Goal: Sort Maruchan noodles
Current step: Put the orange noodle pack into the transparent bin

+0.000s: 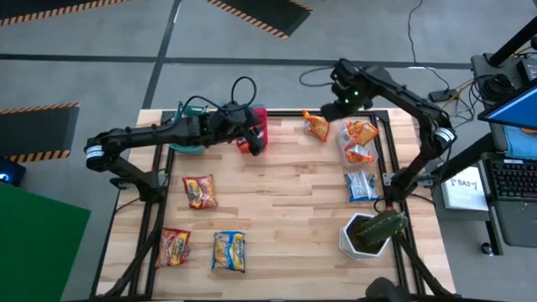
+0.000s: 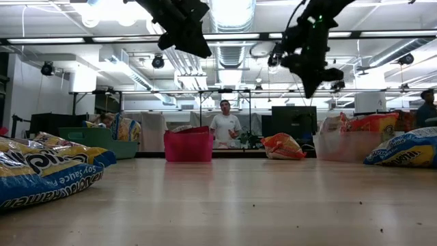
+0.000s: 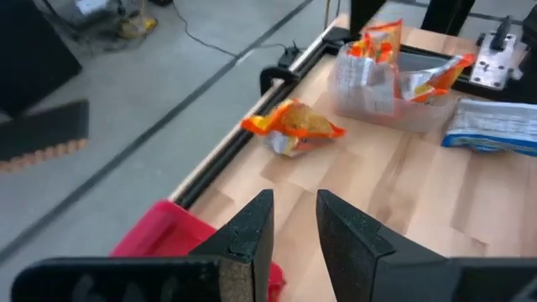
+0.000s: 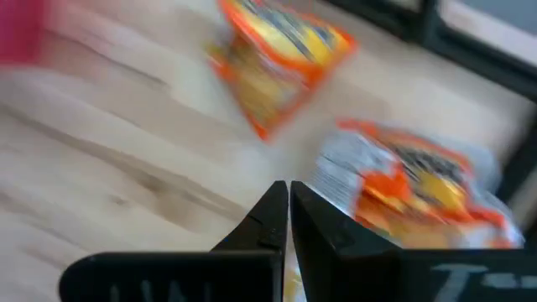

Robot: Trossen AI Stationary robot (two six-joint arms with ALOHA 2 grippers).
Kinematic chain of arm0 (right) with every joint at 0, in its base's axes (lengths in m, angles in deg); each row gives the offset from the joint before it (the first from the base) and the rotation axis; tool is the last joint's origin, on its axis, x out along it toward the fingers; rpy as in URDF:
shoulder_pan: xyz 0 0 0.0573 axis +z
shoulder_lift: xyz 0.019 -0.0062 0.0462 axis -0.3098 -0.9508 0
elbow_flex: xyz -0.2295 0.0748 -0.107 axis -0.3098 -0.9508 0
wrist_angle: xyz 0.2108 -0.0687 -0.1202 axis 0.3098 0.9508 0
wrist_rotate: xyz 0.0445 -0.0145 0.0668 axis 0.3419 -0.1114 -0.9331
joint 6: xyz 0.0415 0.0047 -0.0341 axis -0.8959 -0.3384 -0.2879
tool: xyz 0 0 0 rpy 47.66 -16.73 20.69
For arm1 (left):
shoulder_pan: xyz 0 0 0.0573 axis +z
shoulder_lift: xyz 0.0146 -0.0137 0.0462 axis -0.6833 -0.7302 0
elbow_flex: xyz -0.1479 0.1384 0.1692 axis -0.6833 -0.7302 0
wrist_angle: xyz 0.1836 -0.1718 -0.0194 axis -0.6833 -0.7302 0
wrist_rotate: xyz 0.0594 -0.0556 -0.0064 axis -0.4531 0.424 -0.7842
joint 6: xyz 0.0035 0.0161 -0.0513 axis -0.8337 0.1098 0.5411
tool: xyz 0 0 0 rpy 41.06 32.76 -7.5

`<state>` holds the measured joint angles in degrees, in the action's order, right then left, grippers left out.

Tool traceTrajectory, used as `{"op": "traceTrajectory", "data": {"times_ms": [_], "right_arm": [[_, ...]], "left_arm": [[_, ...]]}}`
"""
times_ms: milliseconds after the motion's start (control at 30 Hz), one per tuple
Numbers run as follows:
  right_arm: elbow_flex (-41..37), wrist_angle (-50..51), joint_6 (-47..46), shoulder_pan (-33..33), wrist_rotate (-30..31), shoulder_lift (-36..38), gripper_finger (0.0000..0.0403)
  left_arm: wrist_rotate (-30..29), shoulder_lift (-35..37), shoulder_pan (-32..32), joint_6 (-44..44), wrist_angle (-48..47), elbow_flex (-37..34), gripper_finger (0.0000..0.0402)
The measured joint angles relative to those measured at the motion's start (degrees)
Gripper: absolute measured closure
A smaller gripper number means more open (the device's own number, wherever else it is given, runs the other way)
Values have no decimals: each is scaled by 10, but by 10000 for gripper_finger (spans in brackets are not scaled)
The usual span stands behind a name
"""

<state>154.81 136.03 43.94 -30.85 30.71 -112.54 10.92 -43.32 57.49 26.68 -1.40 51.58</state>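
Wood table (image 1: 285, 201): left gripper (image 3: 294, 220) slightly parted, empty, over pink bin (image 1: 256, 126) top centre; right gripper (image 4: 288, 210) closed, empty, above orange packets (image 1: 317, 126).

Landmark: pink bin (image 1: 258, 126) at surface (image 1: 285, 210) far edge. Left gripper (image 1: 252, 141) over bin. Teal bin (image 1: 186, 138) left of it. Orange packet (image 1: 316, 127) right of bin; right gripper (image 1: 334, 107) just beyond packet. Clear bin (image 1: 359, 143) farther right, orange packets inside. Red packet (image 1: 200, 190) nearer than pink bin. Plant pot (image 1: 369, 231) far right, near edge.
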Motion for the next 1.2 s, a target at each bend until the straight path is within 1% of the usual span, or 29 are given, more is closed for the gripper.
{"op": "traceTrajectory", "data": {"times_ms": [100, 200, 267, 400, 533, 667, 833, 1067, 1200], "right_arm": [[-1, -63, -13, 1, -40, 19, 394], [-2, -117, -30, 7, -44, 24, 394], [-2, -156, -34, 10, -44, 23, 394], [-2, -216, -66, 15, -44, 11, 394], [-3, -240, -69, 17, -44, -8, 380], [-2, -267, -88, 21, -44, -28, 345], [3, -319, -104, 36, -46, -58, 285], [33, -329, -96, 55, -44, -108, 216], [55, -328, -67, 57, -38, -133, 186]], "left_arm": [[47, 1, 6, 36, -22, 0, 326], [115, 0, 18, 85, -58, 0, 326], [144, 0, 26, 112, -90, 0, 326], [148, 0, 40, 146, -149, 0, 326], [147, 0, 49, 161, -163, 0, 326], [146, 0, 49, 167, -154, 0, 326], [144, 0, 50, 164, -142, 0, 326], [143, 0, 52, 140, -136, 0, 326], [142, 0, 52, 137, -135, 0, 326]]}}
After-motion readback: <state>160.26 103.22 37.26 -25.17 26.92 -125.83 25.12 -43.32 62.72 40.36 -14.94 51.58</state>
